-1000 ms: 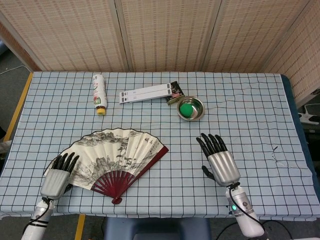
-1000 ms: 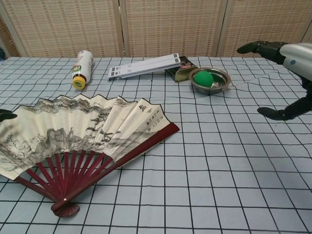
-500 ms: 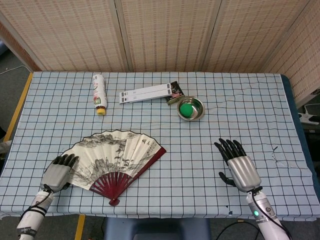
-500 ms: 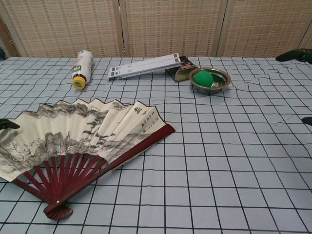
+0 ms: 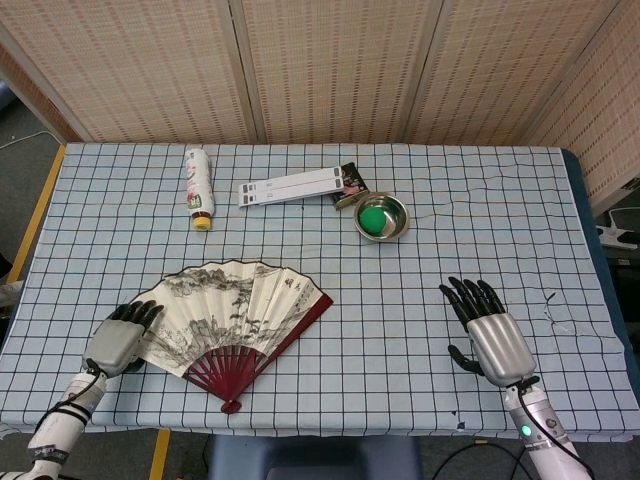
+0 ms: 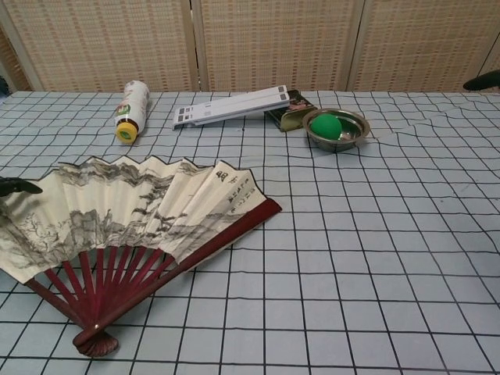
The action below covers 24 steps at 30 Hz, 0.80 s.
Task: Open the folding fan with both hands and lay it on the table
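The folding fan (image 5: 240, 315) lies spread wide on the checked cloth at the front left, with painted paper leaf and dark red ribs; its pivot (image 6: 98, 342) points toward the table's near edge. My left hand (image 5: 122, 338) is at the fan's left end, fingers curled over the outer rib and holding it; in the chest view only dark fingertips (image 6: 19, 187) show at the left border. My right hand (image 5: 492, 335) hovers palm down at the front right, fingers apart and empty, well away from the fan. One fingertip (image 6: 484, 80) shows at the chest view's right edge.
At the back stand a lying bottle (image 5: 199, 187), a white flat strip (image 5: 290, 187), a small dark box (image 5: 349, 186) and a metal bowl (image 5: 396, 226) with a green ball (image 5: 374, 219). Woven screens close off the far side.
My right hand drew back to the right and toward the near edge, away from the fan. My left hand pulled back with curled fingers, and the fan shifted slightly left and nearer.
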{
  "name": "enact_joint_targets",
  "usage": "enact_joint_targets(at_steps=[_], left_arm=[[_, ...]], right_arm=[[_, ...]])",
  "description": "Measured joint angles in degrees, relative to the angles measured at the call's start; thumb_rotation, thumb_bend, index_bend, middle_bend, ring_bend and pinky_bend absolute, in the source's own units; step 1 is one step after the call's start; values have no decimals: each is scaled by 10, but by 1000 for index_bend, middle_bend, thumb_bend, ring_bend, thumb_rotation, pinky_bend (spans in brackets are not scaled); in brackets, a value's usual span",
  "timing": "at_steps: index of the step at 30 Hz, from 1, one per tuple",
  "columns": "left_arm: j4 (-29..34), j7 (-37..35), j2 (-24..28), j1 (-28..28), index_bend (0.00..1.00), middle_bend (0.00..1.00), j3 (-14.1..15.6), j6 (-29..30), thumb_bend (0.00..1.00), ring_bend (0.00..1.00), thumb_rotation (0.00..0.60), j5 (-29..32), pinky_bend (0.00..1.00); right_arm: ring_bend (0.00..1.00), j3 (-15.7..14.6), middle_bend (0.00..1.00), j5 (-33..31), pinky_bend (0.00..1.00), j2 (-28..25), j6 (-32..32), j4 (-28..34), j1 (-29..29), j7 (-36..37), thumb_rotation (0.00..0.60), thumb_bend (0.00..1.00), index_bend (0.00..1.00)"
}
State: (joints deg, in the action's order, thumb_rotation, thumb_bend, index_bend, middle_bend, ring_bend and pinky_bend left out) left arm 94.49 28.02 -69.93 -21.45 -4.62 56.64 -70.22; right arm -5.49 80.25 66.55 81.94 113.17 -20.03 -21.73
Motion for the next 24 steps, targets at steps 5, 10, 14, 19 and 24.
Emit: enact_joint_targets(at_steps=[5,10,14,19,24], left_arm=[[-18,14,9,13,0,0,-7,118,401,0,600,-56,92],[-68,-32,10,49,0,0,-25,235,377,0,600,-69,92],[-70,-160,3,82,0,0,-14,292,379,0,600,-112,80],[-96,-334,-4,137,0,0,21,353,389,0,600,-159,63],[-115,-361,-2,174,0,0,57,372,397,0,600,-194,61]], right_arm=[[0,0,0,13,10,-9,-6,-11,12,28,600,215,0],[0,-7,0,23,1,-22,-3,-23,35,38,600,215,0],[0,-16,0,34,0,-34,22,-29,64,59,600,215,0],[0,-35,0,52,0,-53,59,-48,112,76,600,214,0],[0,-41,0,57,0,-59,103,-81,155,71,600,215,0]])
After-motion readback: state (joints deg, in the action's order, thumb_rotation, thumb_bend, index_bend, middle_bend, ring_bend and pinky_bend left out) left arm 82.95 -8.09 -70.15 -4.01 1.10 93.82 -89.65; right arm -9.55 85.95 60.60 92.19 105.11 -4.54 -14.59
